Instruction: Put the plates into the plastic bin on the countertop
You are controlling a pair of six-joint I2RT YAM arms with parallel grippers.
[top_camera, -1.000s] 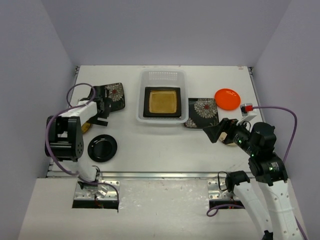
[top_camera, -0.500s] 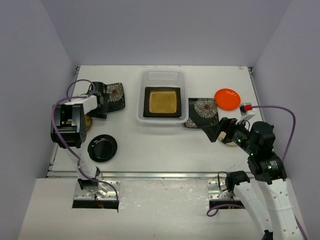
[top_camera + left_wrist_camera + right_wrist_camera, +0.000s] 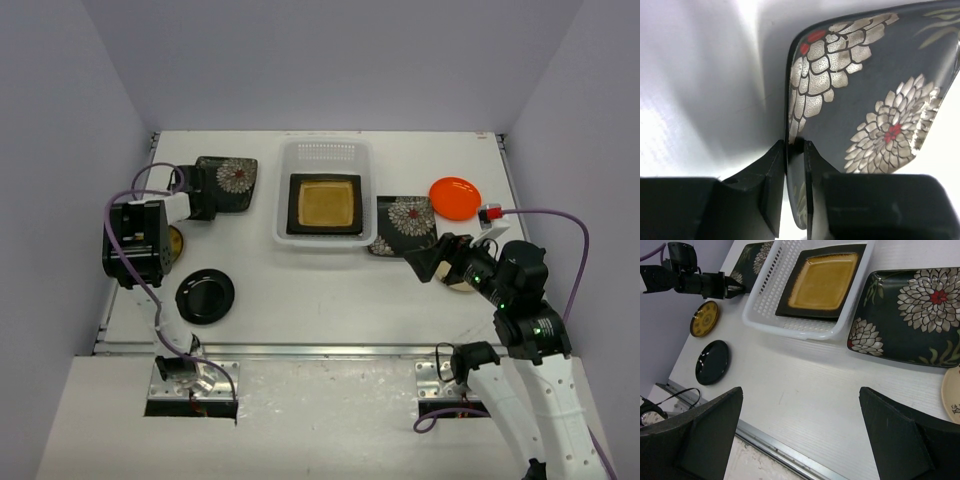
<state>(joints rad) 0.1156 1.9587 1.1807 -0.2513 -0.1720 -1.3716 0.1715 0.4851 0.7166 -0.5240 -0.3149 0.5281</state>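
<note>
A square black flowered plate (image 3: 230, 178) (image 3: 865, 100) is tilted at the back left of the countertop (image 3: 330, 290). My left gripper (image 3: 208, 193) (image 3: 795, 145) is shut on its near edge, one finger on each face. The plastic bin (image 3: 283, 190) (image 3: 790, 327) holds a square amber-centred plate (image 3: 325, 203) (image 3: 825, 280). A second flowered plate (image 3: 405, 225) (image 3: 910, 315) lies right of the bin. My right gripper (image 3: 430, 262) (image 3: 801, 390) hangs open over bare countertop, holding nothing.
An orange round plate (image 3: 455, 197) sits at the back right. A black round plate (image 3: 205, 296) (image 3: 712, 361) lies front left. A yellow patterned plate (image 3: 175, 245) (image 3: 704, 318) peeks from under the left arm. A beige plate (image 3: 952, 395) lies beside my right gripper. A metal rail (image 3: 775, 447) edges the front.
My left gripper has closed on the flowered plate's edge. The plate has shifted toward the back right, and the left arm has swung round with it. The right arm has barely moved.
</note>
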